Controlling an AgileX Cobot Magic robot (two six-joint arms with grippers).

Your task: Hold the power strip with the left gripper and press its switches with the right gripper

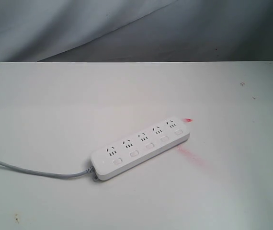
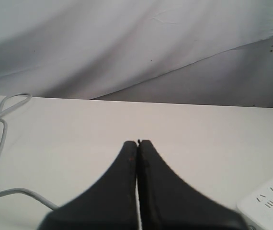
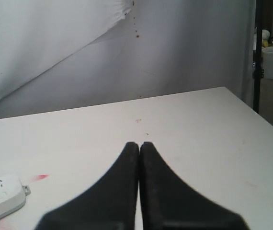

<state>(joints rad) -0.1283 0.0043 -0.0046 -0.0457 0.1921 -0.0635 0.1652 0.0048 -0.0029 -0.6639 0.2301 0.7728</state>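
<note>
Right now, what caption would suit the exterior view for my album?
White power strip lying diagonally on a white table, grey cord trailing left.

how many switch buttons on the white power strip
5 small white rounded switches, in a row along the long white plastic power strip, one beside each socket group. None appears hidden.

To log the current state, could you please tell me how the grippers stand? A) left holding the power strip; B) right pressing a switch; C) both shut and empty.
C: the left gripper and right gripper both have jaws pressed together on nothing, away from the power strip.
</note>
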